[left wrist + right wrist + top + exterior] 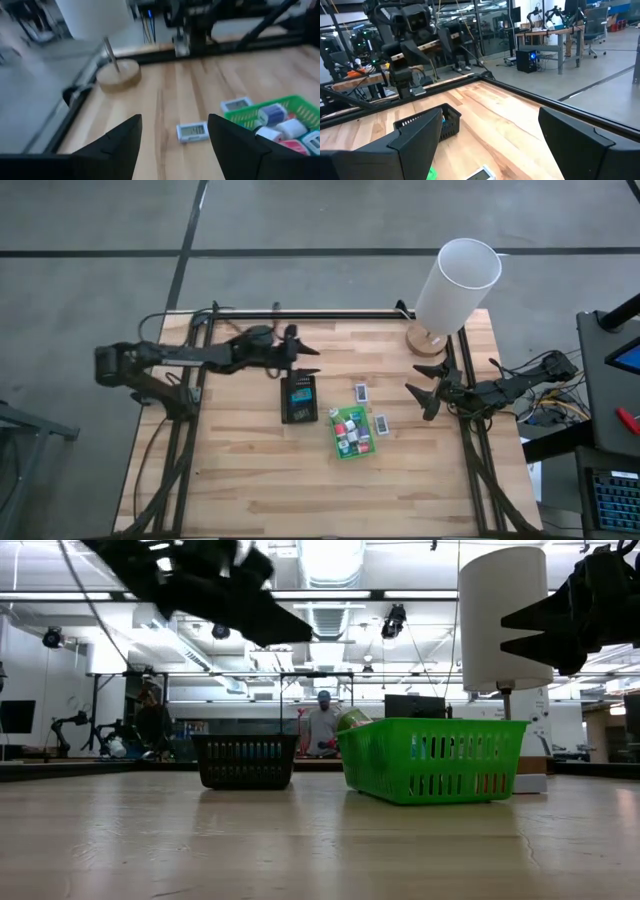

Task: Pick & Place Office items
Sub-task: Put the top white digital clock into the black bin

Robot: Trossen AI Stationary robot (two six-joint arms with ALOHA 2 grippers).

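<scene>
So the green tray (pixel 351 432) mid-table is packed with office items (pixel 350 430), two white digital displays lie just outside it, and the black tray (pixel 298 399) beside it holds a teal piece. Left gripper (pixel 308 361) and right gripper (pixel 424 390) both hang spread apart, holding nothing, the left over mid-table, the right near its table (pixel 250 480) edge.

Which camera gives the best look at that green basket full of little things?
The high view: it looks straight down into the green basket. The low view shows only its side wall, the left wrist view one corner, the right wrist view barely an edge.
</scene>
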